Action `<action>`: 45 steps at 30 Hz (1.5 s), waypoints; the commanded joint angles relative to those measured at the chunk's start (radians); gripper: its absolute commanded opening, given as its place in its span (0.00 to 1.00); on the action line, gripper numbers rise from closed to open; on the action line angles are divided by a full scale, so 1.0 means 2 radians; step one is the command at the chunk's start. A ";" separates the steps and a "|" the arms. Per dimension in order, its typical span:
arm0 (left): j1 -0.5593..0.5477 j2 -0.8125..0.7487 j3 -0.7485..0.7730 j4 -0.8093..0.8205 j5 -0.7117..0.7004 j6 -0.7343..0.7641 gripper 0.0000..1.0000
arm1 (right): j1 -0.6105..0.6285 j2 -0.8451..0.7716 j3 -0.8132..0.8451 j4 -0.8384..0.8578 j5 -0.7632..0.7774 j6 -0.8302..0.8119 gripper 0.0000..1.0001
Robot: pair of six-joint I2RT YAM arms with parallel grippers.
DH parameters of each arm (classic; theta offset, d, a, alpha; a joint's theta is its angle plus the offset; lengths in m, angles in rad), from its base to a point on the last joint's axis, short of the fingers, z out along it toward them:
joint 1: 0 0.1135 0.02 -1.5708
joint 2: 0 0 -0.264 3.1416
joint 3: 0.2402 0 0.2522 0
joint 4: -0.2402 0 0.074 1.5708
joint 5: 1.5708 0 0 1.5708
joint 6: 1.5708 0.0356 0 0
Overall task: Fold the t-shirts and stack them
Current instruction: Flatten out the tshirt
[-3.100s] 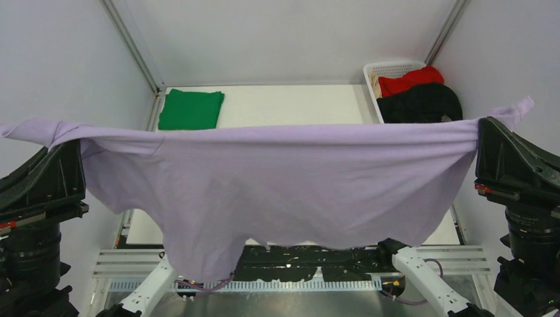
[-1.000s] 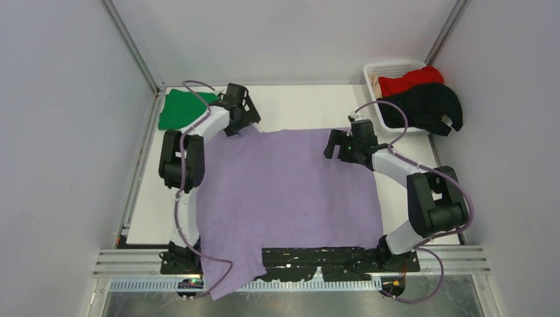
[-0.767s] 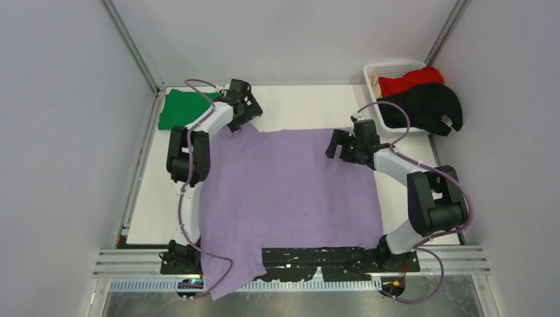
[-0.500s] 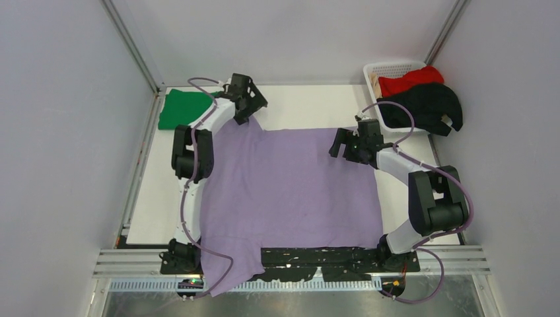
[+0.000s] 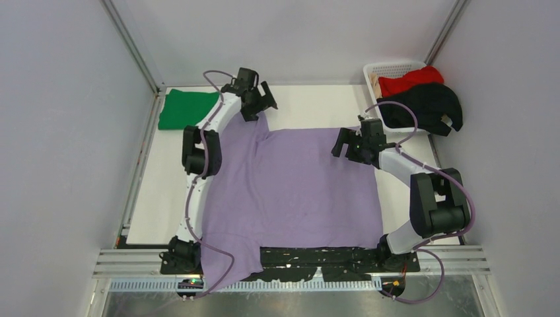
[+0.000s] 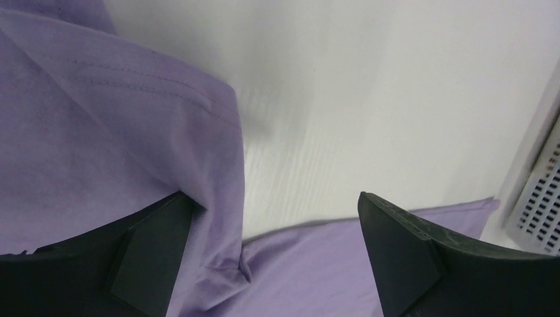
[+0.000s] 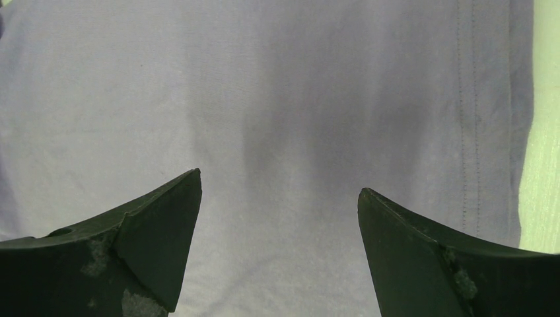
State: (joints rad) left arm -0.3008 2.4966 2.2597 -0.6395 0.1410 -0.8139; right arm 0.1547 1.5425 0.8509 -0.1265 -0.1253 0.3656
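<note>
The lavender t-shirt (image 5: 290,191) lies spread flat on the white table (image 5: 310,105), one sleeve (image 5: 228,264) hanging over the near edge. My left gripper (image 5: 264,100) hovers open over the shirt's far left corner. In the left wrist view the left gripper (image 6: 271,195) is empty, a folded edge of the shirt (image 6: 99,132) beside its left finger. My right gripper (image 5: 339,144) stands open above the shirt's far right part; the right wrist view shows the right gripper (image 7: 279,181) over smooth lavender cloth (image 7: 297,86), holding nothing. A folded green t-shirt (image 5: 188,109) rests at the back left.
A white lattice basket (image 5: 396,68) at the back right holds a red t-shirt (image 5: 409,80) and a black t-shirt (image 5: 422,105) that drapes over its rim. The basket's wall (image 6: 538,205) shows at the right of the left wrist view. Grey walls close in on both sides.
Three seconds ago both grippers held the lavender shirt stretched in the air. It now lies flat and released. Over the last second the left gripper has swung right along the shirt's far edge.
</note>
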 commanded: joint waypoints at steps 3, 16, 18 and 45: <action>-0.021 -0.068 0.039 -0.126 -0.114 0.200 1.00 | -0.006 -0.022 0.013 -0.006 0.009 -0.001 0.95; -0.016 -0.355 -0.419 0.013 -0.079 0.168 0.99 | -0.006 -0.046 -0.013 -0.047 0.016 0.013 0.95; -0.014 -0.361 -0.457 0.035 -0.058 0.145 1.00 | -0.006 -0.041 -0.015 -0.054 0.015 0.015 0.95; 0.067 -0.189 -0.306 -0.075 0.015 -0.010 0.99 | -0.045 0.129 0.160 -0.088 0.041 0.032 0.97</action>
State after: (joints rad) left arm -0.1604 2.1719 1.7061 -0.7628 0.1364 -0.8608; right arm 0.0631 1.8191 1.1244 -0.2546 -0.1055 0.4713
